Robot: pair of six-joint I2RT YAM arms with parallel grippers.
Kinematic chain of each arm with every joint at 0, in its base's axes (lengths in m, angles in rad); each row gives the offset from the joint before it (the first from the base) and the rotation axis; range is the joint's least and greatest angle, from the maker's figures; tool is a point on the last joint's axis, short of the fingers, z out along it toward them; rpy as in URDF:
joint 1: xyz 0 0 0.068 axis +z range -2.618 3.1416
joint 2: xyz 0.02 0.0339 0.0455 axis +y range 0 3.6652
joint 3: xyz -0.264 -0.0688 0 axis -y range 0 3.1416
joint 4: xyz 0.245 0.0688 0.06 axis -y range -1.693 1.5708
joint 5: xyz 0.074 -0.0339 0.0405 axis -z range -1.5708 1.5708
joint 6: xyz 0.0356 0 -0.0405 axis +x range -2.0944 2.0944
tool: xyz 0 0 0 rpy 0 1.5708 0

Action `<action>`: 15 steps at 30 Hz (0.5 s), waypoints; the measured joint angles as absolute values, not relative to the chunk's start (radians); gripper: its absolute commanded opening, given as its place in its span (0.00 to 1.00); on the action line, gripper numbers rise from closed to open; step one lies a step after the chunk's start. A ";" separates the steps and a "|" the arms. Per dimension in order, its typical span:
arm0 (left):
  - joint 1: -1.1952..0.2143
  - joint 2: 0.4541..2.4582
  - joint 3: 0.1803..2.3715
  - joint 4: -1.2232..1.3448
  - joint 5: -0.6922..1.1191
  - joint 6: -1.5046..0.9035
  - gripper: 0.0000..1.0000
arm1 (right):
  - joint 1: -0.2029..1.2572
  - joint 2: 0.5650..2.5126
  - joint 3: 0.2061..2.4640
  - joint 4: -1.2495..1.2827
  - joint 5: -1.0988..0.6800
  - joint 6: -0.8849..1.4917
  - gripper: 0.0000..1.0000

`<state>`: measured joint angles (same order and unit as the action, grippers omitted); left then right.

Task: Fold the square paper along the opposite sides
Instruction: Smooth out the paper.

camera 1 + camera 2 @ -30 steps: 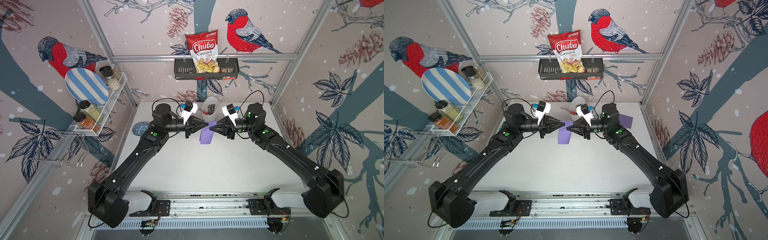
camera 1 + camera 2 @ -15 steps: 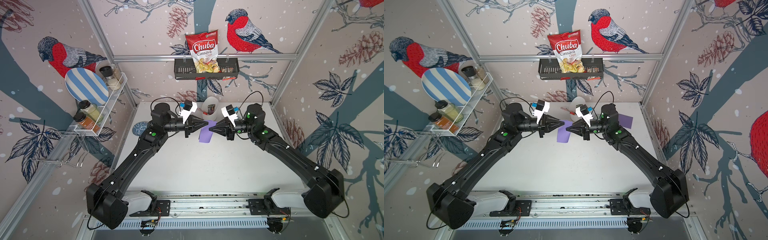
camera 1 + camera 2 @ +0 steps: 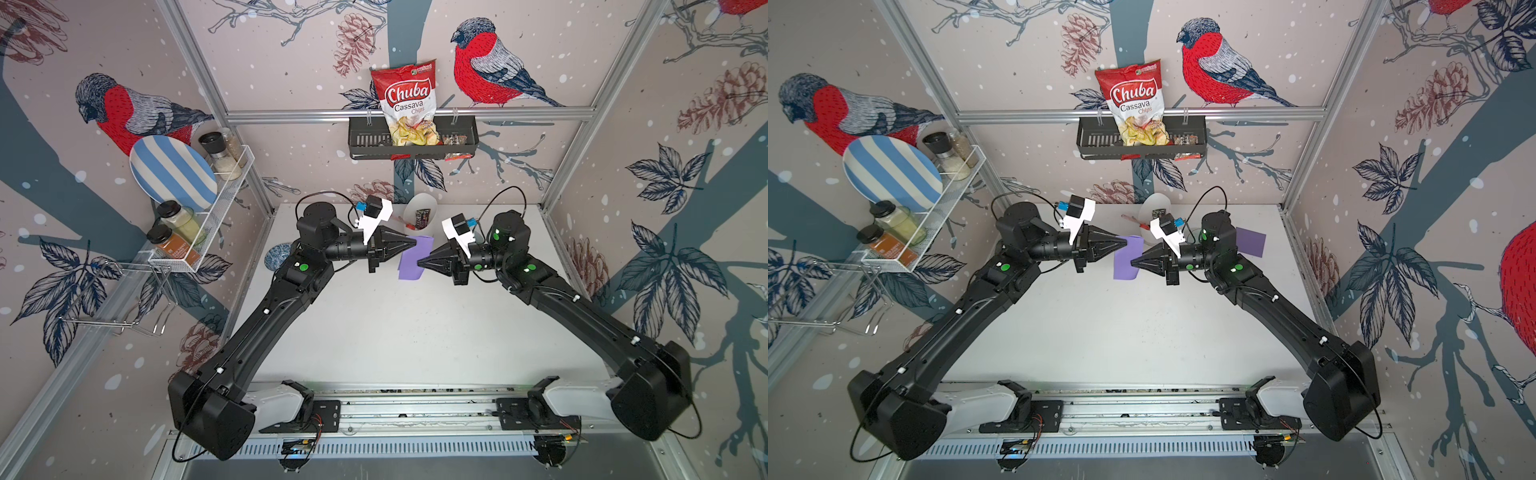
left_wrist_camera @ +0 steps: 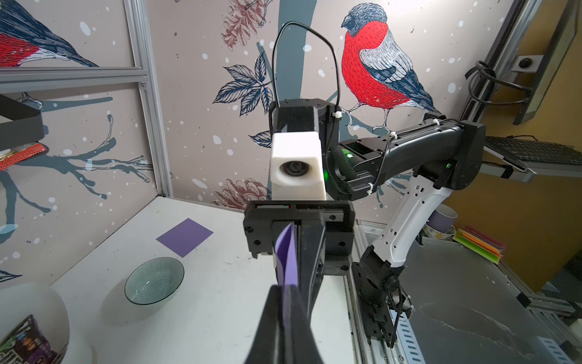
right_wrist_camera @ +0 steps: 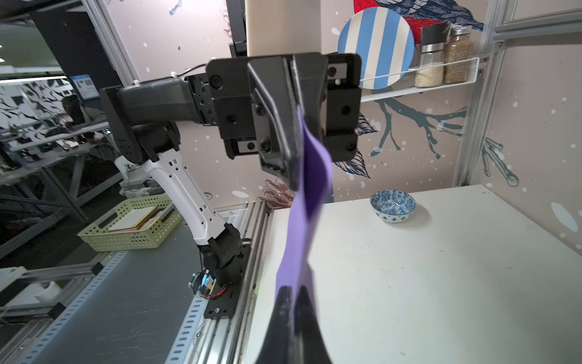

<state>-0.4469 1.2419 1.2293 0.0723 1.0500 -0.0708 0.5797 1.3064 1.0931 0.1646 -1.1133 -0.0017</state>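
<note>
So right now both my claws are clenched on the same purple paper (image 3: 412, 266), holding it up off the counter (image 3: 399, 332) near the far middle. My left claw (image 3: 411, 244) pinches one edge and my right claw (image 3: 420, 262) pinches the opposite one, tips pointing at each other and almost meeting. From the right wrist cam the sheet (image 5: 310, 189) hangs pretty much on edge with a bit of a twist in it, definitely not flat. There's a second purple sheet (image 3: 1250, 242) lying flat on the counter behind my right arm, a clear glass bowl (image 4: 154, 280) near it, and a blue patterned bowl (image 5: 393, 206) over on the left side.
</note>
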 measured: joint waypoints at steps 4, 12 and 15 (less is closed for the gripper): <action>-0.447 1.235 1.232 0.064 1.046 -0.071 0.00 | 0.585 1.296 1.084 0.163 -1.113 -0.004 0.25; -0.447 1.223 1.238 0.064 1.044 -0.070 0.00 | 0.593 1.295 1.069 0.158 -1.109 -0.022 0.11; -0.447 1.221 1.238 0.065 1.044 -0.070 0.00 | 0.595 1.293 1.067 0.156 -1.106 -0.022 0.21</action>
